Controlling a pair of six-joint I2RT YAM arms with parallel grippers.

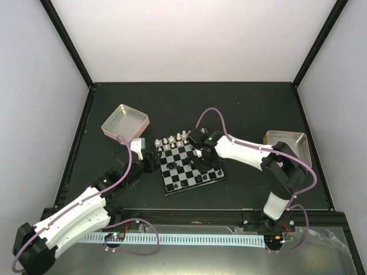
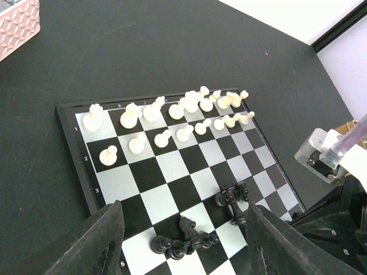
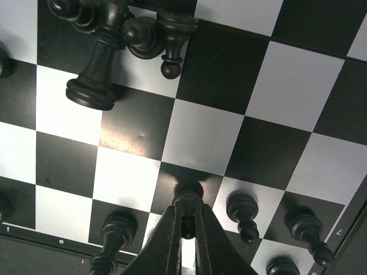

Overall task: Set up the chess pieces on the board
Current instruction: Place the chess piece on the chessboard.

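Note:
The board (image 1: 175,179) lies between my arms. White chess pieces (image 2: 172,117) stand in two rows on its far side in the left wrist view. Two heaps of black pieces (image 2: 186,238) (image 2: 232,197) lie toppled mid-board. My left gripper (image 2: 184,252) hangs open above the nearer heap, its fingers (image 2: 97,246) well apart and touching nothing. My right gripper (image 3: 187,229) is shut on an upright black piece (image 3: 188,193) whose base meets a black square in the second row from the lettered edge. Other black pieces (image 3: 243,212) (image 3: 114,232) stand beside it.
A pink-sided tray (image 1: 125,121) sits at the back left of the board and a tan tray (image 1: 288,144) at the right. A toppled black heap (image 3: 114,34) lies a few squares beyond my right fingers. The right arm's wrist (image 2: 321,154) crosses the board's right edge.

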